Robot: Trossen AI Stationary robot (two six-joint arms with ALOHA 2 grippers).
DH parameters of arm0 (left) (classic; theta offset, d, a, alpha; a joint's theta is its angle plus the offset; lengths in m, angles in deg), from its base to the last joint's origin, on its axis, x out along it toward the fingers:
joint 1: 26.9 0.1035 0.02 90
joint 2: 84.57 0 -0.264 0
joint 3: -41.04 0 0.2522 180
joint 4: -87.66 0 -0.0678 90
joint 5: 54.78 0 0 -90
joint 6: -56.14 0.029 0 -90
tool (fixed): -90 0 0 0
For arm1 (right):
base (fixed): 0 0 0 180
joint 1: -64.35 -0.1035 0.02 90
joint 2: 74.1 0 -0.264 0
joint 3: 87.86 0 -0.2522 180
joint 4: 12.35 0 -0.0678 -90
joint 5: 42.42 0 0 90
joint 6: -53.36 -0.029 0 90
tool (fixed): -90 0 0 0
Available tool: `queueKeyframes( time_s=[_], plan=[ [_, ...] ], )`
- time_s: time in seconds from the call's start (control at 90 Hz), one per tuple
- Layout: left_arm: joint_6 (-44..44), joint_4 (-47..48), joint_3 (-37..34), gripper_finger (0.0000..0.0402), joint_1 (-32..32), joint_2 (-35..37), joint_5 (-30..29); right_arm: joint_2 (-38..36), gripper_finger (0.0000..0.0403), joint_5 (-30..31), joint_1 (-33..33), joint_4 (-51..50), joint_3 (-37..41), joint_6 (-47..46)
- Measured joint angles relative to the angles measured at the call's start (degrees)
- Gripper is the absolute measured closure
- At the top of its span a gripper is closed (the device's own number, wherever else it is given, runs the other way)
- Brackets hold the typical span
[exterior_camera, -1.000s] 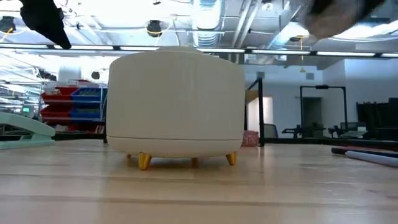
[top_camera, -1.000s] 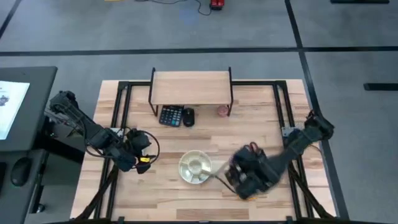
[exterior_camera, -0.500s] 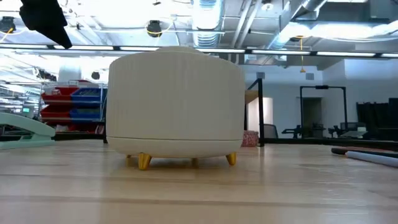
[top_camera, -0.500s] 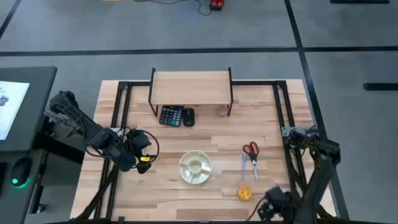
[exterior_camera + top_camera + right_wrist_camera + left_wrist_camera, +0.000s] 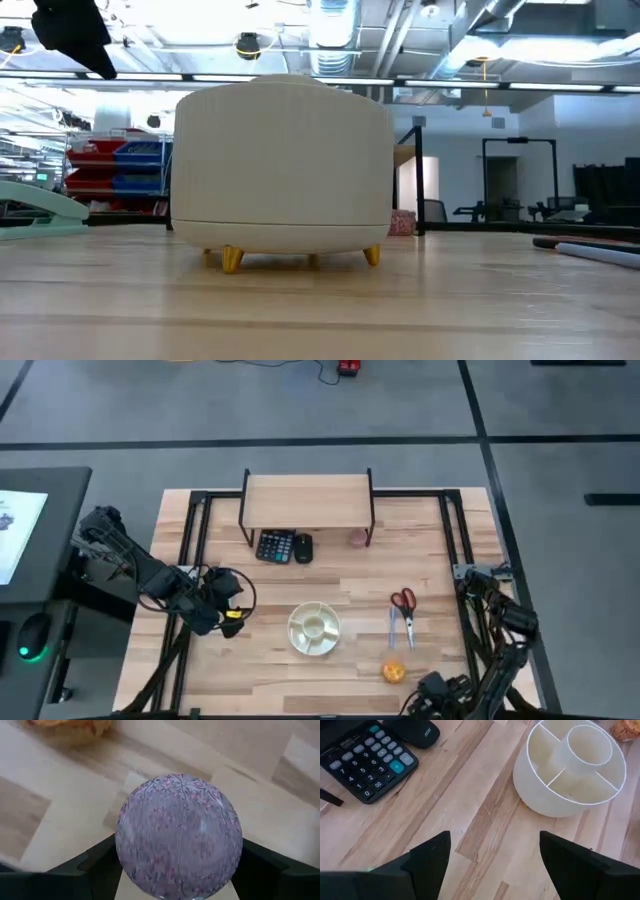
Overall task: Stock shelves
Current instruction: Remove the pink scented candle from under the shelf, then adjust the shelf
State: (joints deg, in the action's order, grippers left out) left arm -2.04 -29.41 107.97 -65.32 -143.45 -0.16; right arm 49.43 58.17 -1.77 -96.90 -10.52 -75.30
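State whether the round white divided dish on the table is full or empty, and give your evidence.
Empty. In the left wrist view the round white divided dish shows bare white compartments and a bare centre cup; the high view shows nothing in it either.

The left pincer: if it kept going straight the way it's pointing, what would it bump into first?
Probably the bare tabletop; the white divided bowl lies off to the right of the open left pincer's path. The calculator sits off to one side. Depth is hard to judge.

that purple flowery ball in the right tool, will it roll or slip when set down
Probably yes. The patterned ball looks fully round with no flat side, so it should roll on the bare table. Its glossy surface suggests it could slip between the right tool fingers, which hold only its sides.
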Motion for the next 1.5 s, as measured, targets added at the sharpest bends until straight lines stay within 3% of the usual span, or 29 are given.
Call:
queueKeyframes(
  time_s=[0.389,0.556,0.656,0.844,1.189,1.311,1.5],
  plan=[
    [-1.80,0.58,0.00,0.0120,0.07,0.00,0.34,-0.53,0.0115,-2.73,1.14,1.45,2.50,2.90],
    [-1.85,0.74,0.00,0.0120,0.09,0.00,0.42,-1.29,0.0077,-7.03,2.56,0.38,2.59,4.30],
    [-1.70,0.82,0.00,0.0120,0.09,0.00,0.62,-1.65,0.0048,-12.69,4.74,-1.87,2.62,9.77],
    [-1.68,0.97,0.00,0.0120,0.12,0.02,0.62,-3.54,0.0019,-13.51,8.51,-2.21,3.01,22.88],
    [-1.64,1.09,0.00,0.0120,0.16,0.02,0.60,-17.07,0.0013,-8.77,12.32,-16.97,2.89,25.89],
    [-1.65,0.88,0.00,0.0120,0.16,0.04,0.60,-23.49,0.0014,-2.52,14.87,-18.74,2.88,27.23],
    [-1.65,0.83,0.00,0.0120,0.17,0.04,0.57,-32.01,0.0014,10.80,21.54,-18.12,2.81,40.17]
  ],
)
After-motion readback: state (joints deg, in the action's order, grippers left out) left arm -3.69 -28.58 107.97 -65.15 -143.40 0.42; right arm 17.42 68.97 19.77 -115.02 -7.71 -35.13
